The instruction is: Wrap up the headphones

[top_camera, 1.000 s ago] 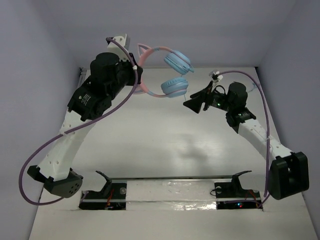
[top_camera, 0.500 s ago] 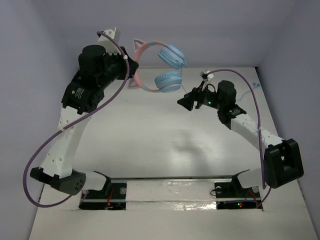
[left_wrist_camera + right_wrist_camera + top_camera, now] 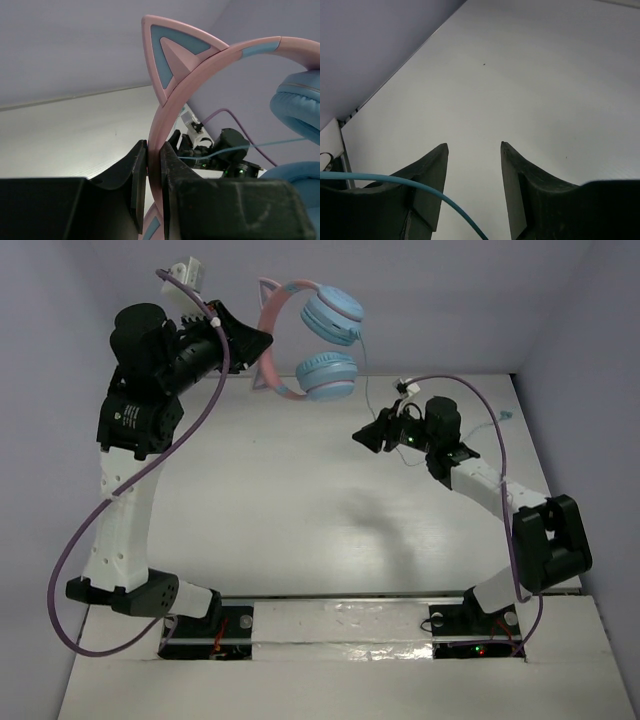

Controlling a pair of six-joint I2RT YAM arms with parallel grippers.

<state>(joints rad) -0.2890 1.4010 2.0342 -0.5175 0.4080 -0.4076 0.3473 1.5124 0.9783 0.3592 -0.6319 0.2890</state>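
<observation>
The headphones [image 3: 312,340] hang high above the far table, with a pink cat-ear headband [image 3: 172,95] and two light blue ear cups [image 3: 327,373]. My left gripper [image 3: 258,343] is shut on the headband [image 3: 268,315], its jaws pinching the pink band. The thin light blue cord [image 3: 368,400] drops from the cups toward my right gripper [image 3: 366,437] and trails on over the table to its plug at the far right. My right gripper [image 3: 474,146] is open; the cord [image 3: 420,186] crosses its left finger near the base, loose between the jaws.
Thick purple robot cables [image 3: 70,550] loop beside the left arm and over the right arm [image 3: 500,415]. The white table [image 3: 300,510] is walled by pale purple panels. A black rail with two stands [image 3: 340,625] lies at the near edge.
My left arm has lifted the headphones higher and leftward. My right gripper has moved left and farther back, staying open under the cord.
</observation>
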